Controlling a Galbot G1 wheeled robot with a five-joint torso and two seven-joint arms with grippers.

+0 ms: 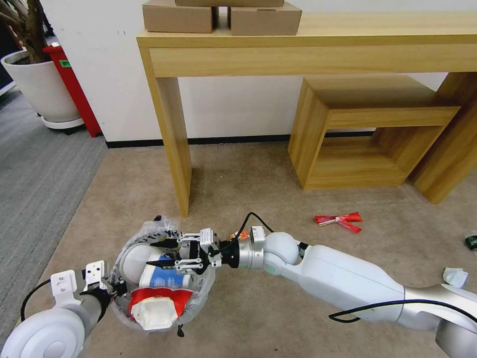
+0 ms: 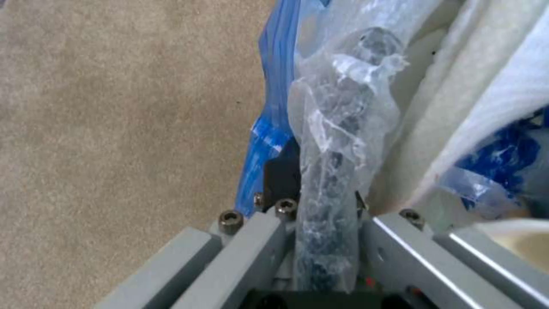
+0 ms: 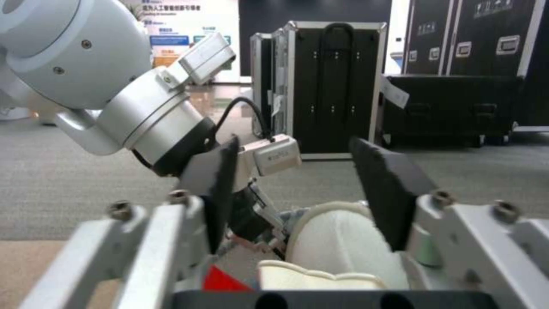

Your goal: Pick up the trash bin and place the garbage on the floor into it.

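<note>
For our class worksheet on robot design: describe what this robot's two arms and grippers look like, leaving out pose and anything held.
Both arms have glossy white, rounded shells with silver-grey cylindrical wrist sections. A loose black cable runs along each. The right gripper has pale grey metal linkages with visible bolts and flat black finger pads. The left gripper has matching grey linkages, with white box-shaped modules beside its wrist.

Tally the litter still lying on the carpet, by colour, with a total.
Red wrappers: 1 cluster
White crumpled paper: 1
Dark green item at the frame edge, kind unclear: 1
Orange wrapper, partly hidden: 1
Total: at least 4 left on the carpet.
</note>
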